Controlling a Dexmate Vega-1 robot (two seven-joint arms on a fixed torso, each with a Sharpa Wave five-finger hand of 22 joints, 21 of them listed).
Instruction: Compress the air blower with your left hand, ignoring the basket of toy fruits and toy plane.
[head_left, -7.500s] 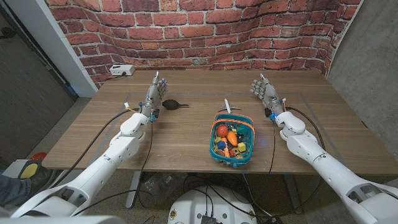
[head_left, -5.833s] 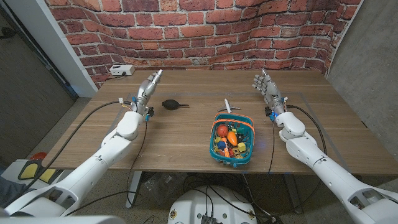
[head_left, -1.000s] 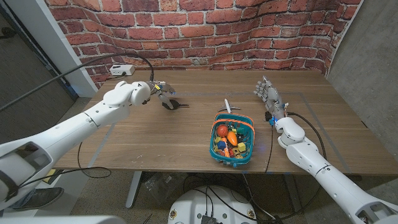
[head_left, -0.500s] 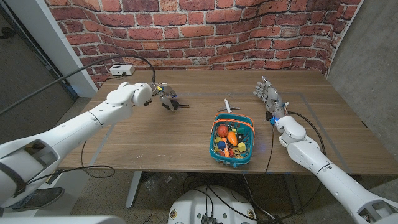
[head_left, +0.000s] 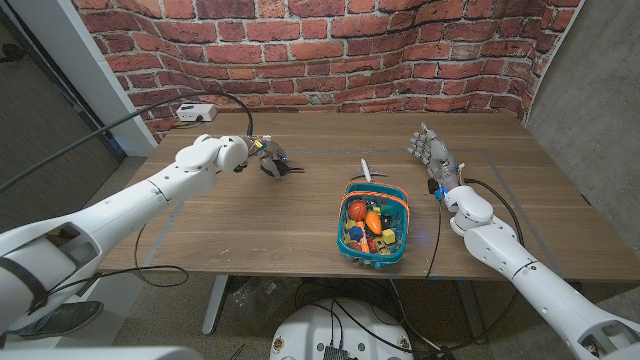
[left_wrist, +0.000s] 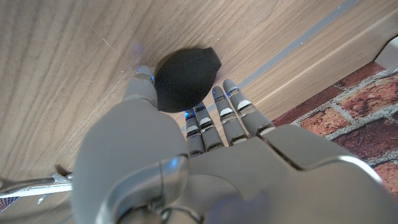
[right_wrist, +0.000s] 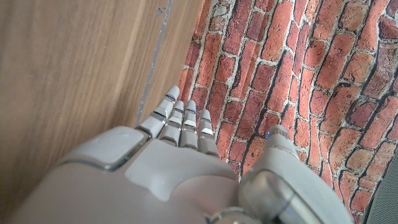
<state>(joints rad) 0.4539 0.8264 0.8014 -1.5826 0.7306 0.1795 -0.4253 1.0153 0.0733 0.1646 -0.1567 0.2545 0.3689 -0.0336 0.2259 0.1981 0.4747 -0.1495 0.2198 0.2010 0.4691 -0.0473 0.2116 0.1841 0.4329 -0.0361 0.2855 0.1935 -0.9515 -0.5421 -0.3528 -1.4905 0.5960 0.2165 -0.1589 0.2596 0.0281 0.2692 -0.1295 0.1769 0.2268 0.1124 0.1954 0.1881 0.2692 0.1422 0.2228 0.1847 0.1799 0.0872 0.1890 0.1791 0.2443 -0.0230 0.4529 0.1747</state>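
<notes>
**Air blower held, squeeze pending**

Air blower (left_wrist: 185, 79): black bulb on the table's far left, pinched by left hand (head_left: 264, 156). Risk: round bulb may be squirted out if squeezed off-centre. Right hand (head_left: 430, 152): raised, spread, empty.

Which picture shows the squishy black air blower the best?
The left wrist view: the air blower looks big and round there, between the left hand's thumb and fingers. The head view shows it small and partly hidden by that hand. The right wrist view faces the brick wall.
</notes>
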